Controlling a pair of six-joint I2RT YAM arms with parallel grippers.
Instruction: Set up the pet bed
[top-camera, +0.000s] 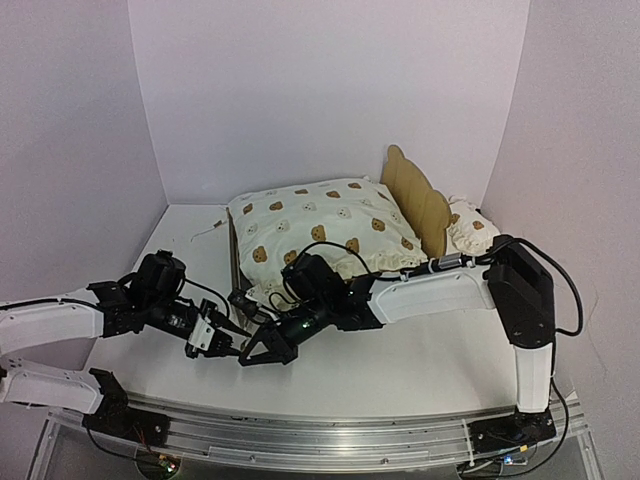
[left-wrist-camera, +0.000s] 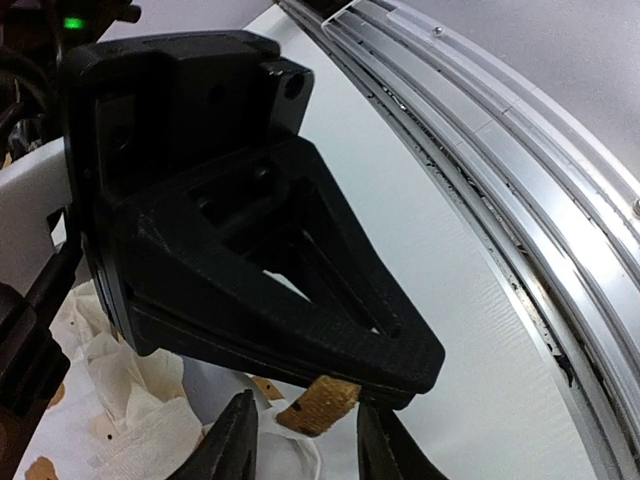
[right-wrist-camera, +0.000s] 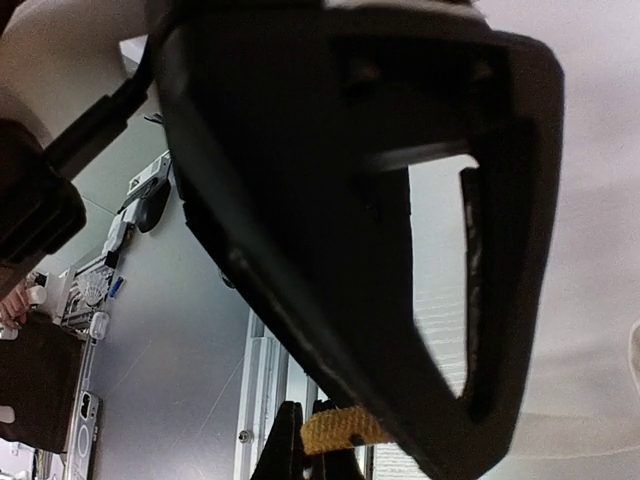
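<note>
The pet bed stands at the back, its curved wooden headboard on the right. A cream bear-print cushion lies on it. Both grippers meet in front of the bed's near left corner. My right gripper is shut on a tan tie string. My left gripper is open, its fingers on either side of the string's free end. In each wrist view the other gripper's black finger fills most of the frame.
A small bear-print pillow lies behind the headboard on the right. A loose string rests on the table at the back left. The aluminium rail runs along the table's near edge.
</note>
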